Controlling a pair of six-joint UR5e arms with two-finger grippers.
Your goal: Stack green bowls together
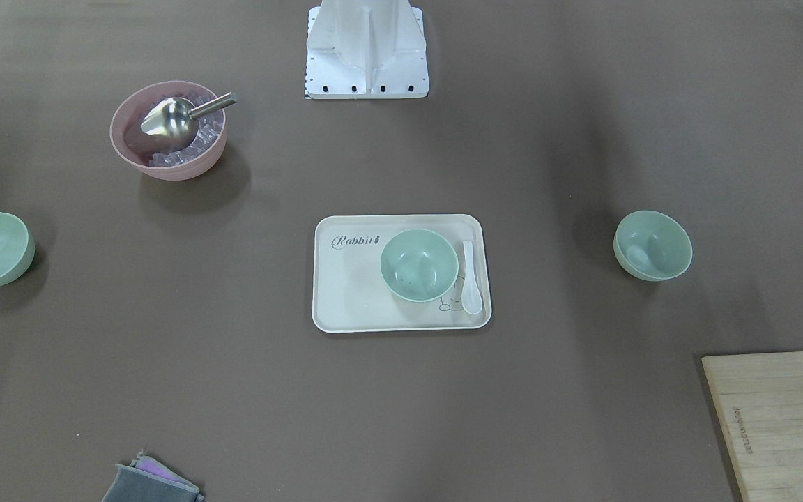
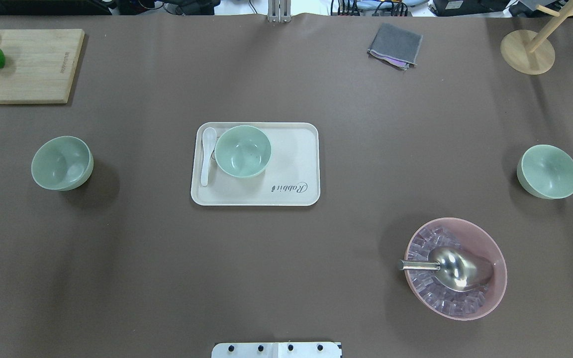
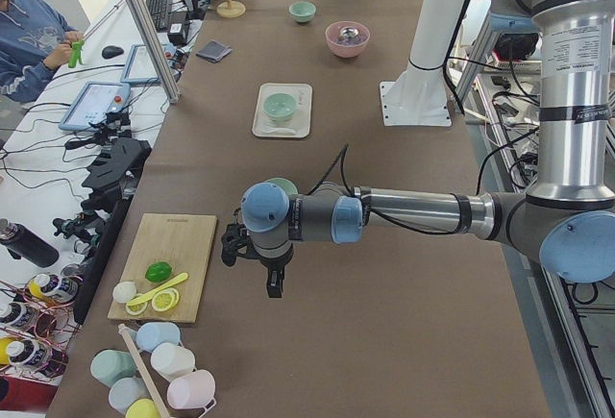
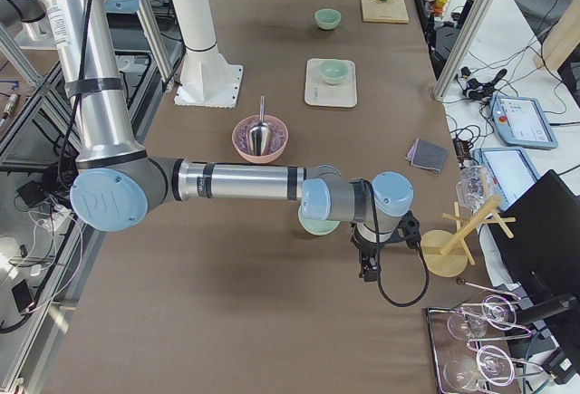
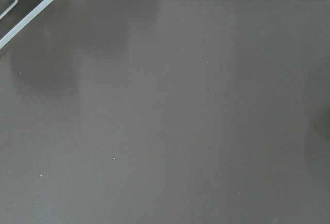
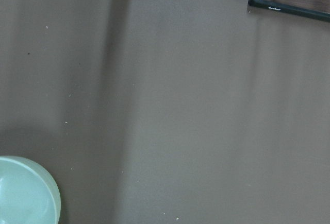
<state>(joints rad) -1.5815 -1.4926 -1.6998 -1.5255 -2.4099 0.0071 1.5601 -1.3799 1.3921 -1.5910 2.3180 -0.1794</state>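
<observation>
Three pale green bowls stand apart on the brown table. One green bowl [image 2: 242, 150] sits on the cream tray [image 2: 294, 159] in the middle. Another green bowl [image 2: 61, 163] stands at the far left and a third [image 2: 548, 171] at the far right. My left gripper [image 3: 255, 269] hangs above the table near the left bowl [image 3: 282, 184]; I cannot tell whether it is open or shut. My right gripper [image 4: 388, 254] hangs beside the right bowl [image 4: 317, 225], whose rim shows in the right wrist view [image 6: 26, 190]; I cannot tell its state either.
A pink bowl [image 2: 455, 268] with ice and a metal scoop stands near right. A white spoon [image 2: 208, 154] lies on the tray. A cutting board [image 2: 23, 64] with a lime is far left, with a grey cloth [image 2: 395, 44] and a wooden stand [image 2: 527, 49] at the far edge.
</observation>
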